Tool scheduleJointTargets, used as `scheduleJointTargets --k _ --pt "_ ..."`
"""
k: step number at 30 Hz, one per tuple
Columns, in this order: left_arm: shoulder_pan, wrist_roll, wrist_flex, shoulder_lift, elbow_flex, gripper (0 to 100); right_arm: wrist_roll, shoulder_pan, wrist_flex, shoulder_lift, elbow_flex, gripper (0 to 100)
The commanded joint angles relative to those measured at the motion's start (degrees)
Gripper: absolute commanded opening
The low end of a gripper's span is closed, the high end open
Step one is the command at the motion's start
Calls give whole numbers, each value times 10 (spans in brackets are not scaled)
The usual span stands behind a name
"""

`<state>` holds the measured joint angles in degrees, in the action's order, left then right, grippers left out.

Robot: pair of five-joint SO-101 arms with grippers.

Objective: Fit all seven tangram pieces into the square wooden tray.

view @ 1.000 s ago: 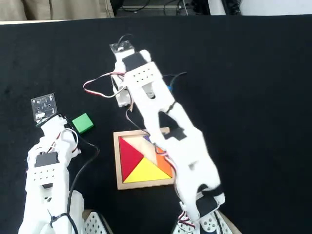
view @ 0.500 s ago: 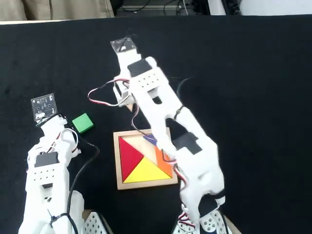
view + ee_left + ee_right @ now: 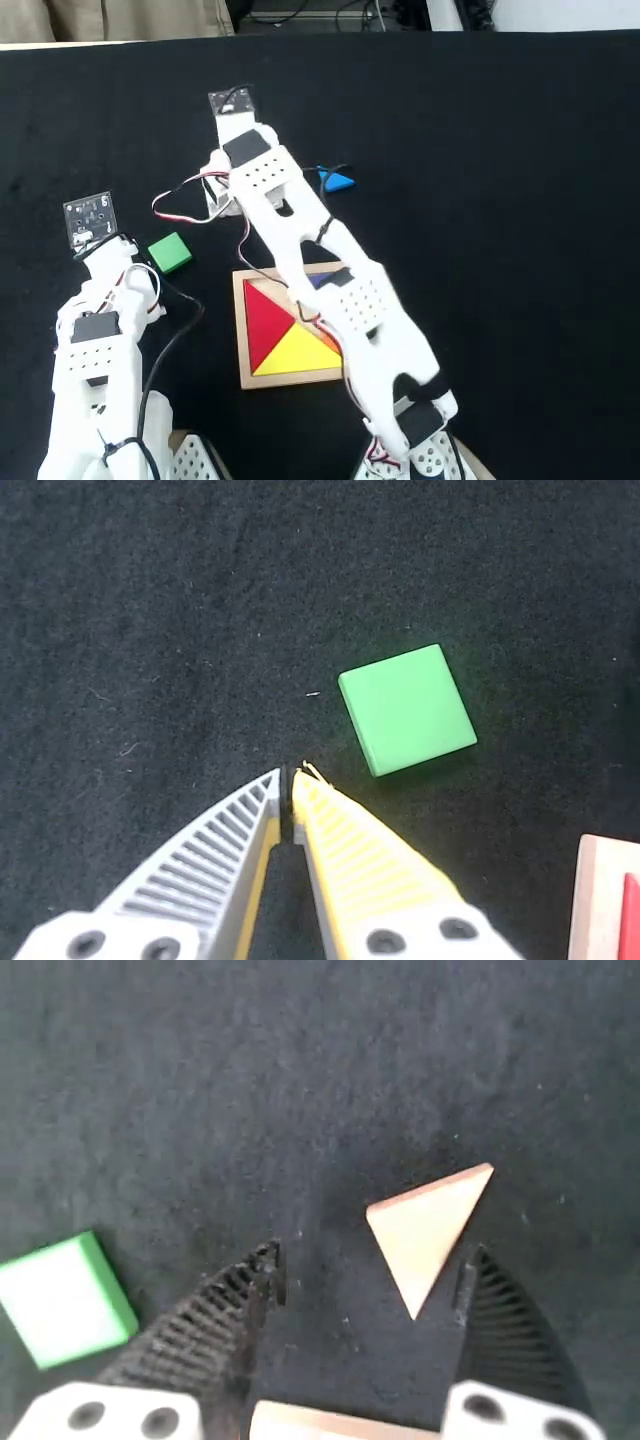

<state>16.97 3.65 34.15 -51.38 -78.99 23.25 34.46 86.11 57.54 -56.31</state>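
- Compared with a second ago, the right arm (image 3: 300, 230) has swung toward 9 o'clock in the high view. This uncovers a blue triangle (image 3: 338, 181), which lies between 12 and 1 o'clock of the tray (image 3: 240, 330).
- The left arm (image 3: 95, 340) and the green square (image 3: 170, 252) are where they were, with the square at 10 o'clock of the tray.
- The right gripper (image 3: 370, 1258) has its fingers spread apart over the cloth. A pale triangle (image 3: 425, 1230) lies flat between them, close to one finger; whether they touch cannot be told.
- The left gripper (image 3: 290, 780) has its fingers pressed together on nothing, with its tips just beside the green square but apart from it.
- The tray sits toward 6 o'clock on the worktop (image 3: 500, 200). It holds a red triangle (image 3: 265, 315) and a yellow triangle (image 3: 300, 352), and the right arm crosses its 3 o'clock side.
- The worktop is covered in black cloth. Beyond its far edge there is beige fabric (image 3: 120, 18) at 11 o'clock and cables (image 3: 330, 12) at 12.
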Motion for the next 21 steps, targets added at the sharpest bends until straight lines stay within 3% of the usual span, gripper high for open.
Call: scheduleJointTargets --k 1,10,21 --pt "-7 -1 -10 -11 4 33 24 -12 33 28 -95 279" --pt "-7 -1 -10 -11 3 34 20 -24 95 127 -267 279" --pt "-7 -1 -10 -11 3 34 19 -49 95 165 -309 230"
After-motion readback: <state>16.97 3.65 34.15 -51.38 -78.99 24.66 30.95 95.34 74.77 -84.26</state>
